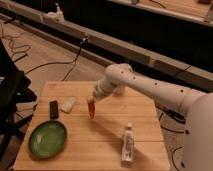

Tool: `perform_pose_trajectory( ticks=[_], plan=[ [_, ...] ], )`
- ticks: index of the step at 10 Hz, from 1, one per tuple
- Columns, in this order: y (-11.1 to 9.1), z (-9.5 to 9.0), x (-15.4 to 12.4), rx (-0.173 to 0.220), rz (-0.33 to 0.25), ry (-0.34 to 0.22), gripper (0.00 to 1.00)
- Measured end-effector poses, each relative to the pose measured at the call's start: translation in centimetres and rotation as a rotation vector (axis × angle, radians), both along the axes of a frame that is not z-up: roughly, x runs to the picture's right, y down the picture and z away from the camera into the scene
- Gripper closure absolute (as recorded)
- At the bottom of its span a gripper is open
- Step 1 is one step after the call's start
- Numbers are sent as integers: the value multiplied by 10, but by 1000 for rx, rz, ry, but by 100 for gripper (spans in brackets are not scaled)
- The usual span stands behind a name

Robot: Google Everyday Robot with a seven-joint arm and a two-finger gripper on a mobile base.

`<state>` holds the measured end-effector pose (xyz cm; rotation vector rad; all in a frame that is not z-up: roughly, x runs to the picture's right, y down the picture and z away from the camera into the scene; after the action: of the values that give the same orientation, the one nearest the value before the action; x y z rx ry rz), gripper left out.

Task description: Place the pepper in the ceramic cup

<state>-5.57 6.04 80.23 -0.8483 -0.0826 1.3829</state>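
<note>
Aloft, end effector [93, 100] around pepper [91, 110]

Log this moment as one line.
gripper: shut on pepper, above table | cup: not visible | placement: not yet done
</note>
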Motion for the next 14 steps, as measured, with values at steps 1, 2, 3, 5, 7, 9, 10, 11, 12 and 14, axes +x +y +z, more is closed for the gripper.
perform_pose_trajectory(
  ticks=[1,2,3,5,7,9,10,11,12,14],
  plan=[
    [-10,2,5,16,15,14,100],
    [-34,7,19,42,65,39,100],
    [-60,11,34,65,123,54,100],
    [-102,15,57,104,194,82,100],
    [-142,12,73,169,239,102,100],
    [-182,4,93,263,280,130,100],
    [-208,-4,115,323,334,149,100],
    [-217,-10,128,350,362,157,100],
    [-220,-12,131,359,371,157,100],
    [-220,-12,127,358,369,154,100]
  ],
)
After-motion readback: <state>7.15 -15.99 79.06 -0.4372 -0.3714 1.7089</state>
